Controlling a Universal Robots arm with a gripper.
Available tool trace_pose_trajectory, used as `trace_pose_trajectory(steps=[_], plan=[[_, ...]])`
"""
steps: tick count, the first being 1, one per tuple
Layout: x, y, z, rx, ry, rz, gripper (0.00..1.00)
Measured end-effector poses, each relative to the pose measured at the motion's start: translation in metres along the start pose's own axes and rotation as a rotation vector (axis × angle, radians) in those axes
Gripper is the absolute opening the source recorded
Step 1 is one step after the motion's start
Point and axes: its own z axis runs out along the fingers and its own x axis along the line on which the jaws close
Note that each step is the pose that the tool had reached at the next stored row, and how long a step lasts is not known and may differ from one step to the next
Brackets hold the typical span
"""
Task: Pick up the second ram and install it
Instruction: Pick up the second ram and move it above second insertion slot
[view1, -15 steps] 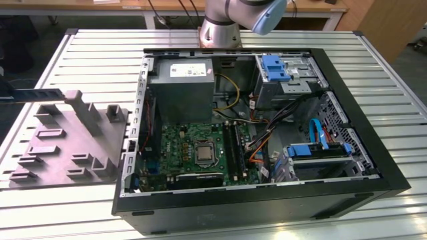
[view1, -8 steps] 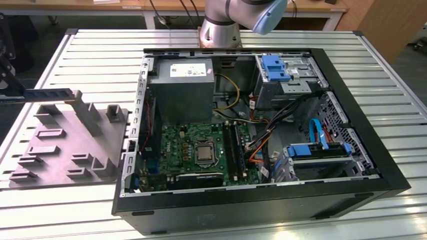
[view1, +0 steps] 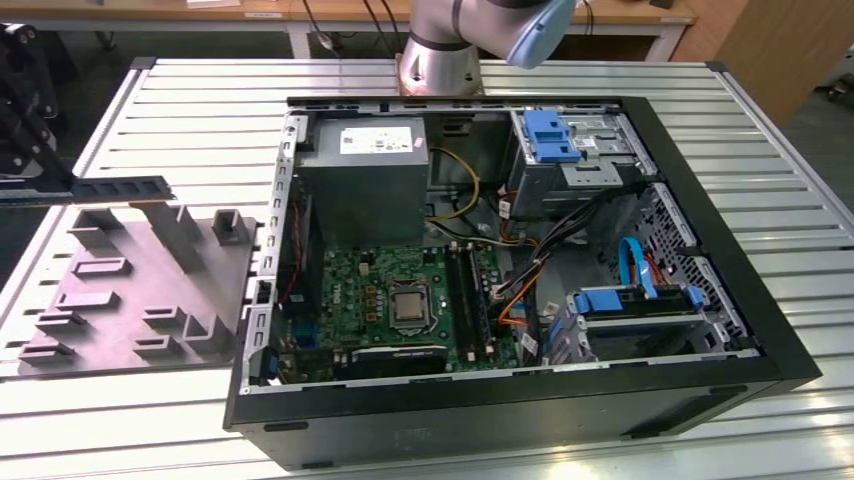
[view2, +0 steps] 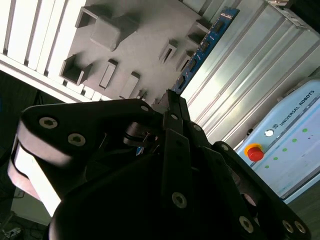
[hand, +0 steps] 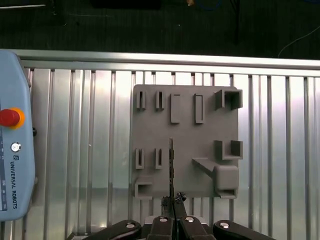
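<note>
Gripper (hand: 174, 204), fingers closed on the middle of the second ram (hand: 171, 165), holds it over the grey holder tray (hand: 185, 135); slatted table (hand: 90, 150) all round the tray; open computer case (view1: 667, 380) at 3 o'clock in the exterior view

Robotics lab. I am mounted on a slatted aluminium bench (view1: 120, 420). On it sit an opened desktop computer case (view1: 507, 415) and a grey moulded parts fixture (view1: 134, 260). A teach pendant (hand: 15, 100) with a red stop button (hand: 8, 117) lies there too. Wooden worktables (view1: 267, 15) stand behind.
</note>
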Motion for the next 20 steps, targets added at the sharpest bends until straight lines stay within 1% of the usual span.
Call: trace_pose_trajectory(steps=[10,20], plan=[[0.0002,-0.0242,-0.0009,0.0001,-0.0001,0.001,0.11],[0.0004,-0.044,-0.0016,0.0002,-0.0001,0.003,0.11]])
